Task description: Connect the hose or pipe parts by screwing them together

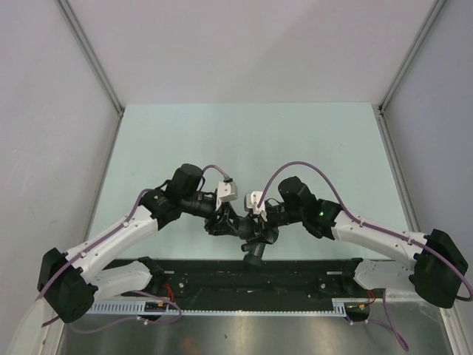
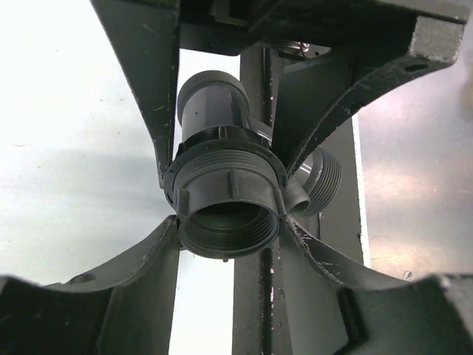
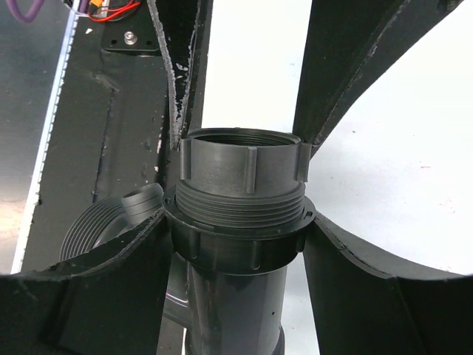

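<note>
Beneath the fitting [image 2: 225, 200], pale green table [image 1: 244, 140]

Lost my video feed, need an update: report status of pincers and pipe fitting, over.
Left pincer shut on branched pipe fitting. Right pincer shut on same fitting, opposite. Threaded mouth empty. No obstruction seen.

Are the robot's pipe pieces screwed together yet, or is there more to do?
Nearly, it seems. Done: the threaded end piece sits in the ribbed collar on the branched pipe. In hand: the left gripper clamps the end piece, the right gripper the collar. Left: some thread shows between them, so probably more twisting, then letting go.
</note>
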